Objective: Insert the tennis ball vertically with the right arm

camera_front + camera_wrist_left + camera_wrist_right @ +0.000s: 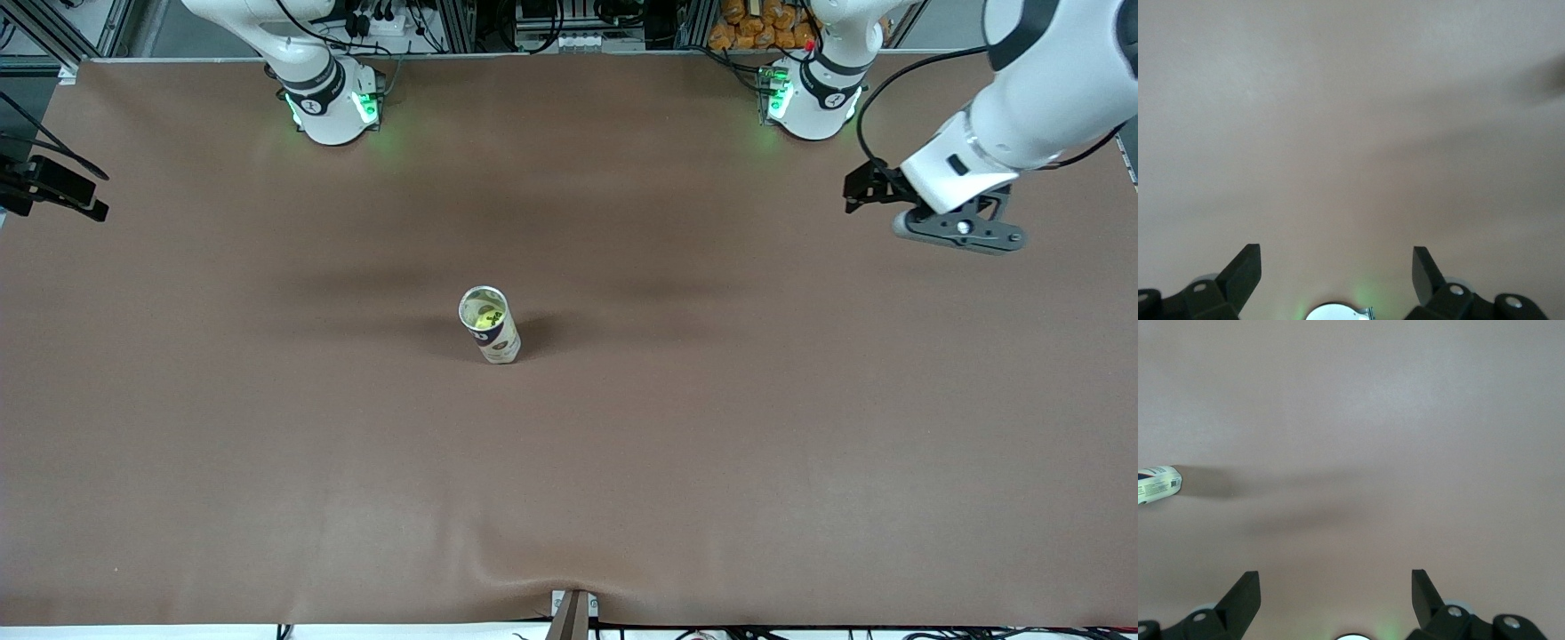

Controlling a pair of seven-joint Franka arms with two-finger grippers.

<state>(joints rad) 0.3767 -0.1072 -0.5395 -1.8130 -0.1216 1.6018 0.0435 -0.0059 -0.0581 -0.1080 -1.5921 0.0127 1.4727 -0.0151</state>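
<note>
A tennis ball lies inside a white printed can that stands upright, mouth up, in the middle of the table. In the right wrist view only the can's bottom end shows at the edge. My right gripper hangs over the table's edge at the right arm's end, mostly cut off in the front view; in its wrist view it is open and empty. My left gripper is moving over the left arm's end of the table, also open and empty.
A brown mat covers the whole table and wrinkles slightly at the edge nearest the front camera, where a small clamp sits. The two arm bases stand along the edge farthest from the camera, lit green.
</note>
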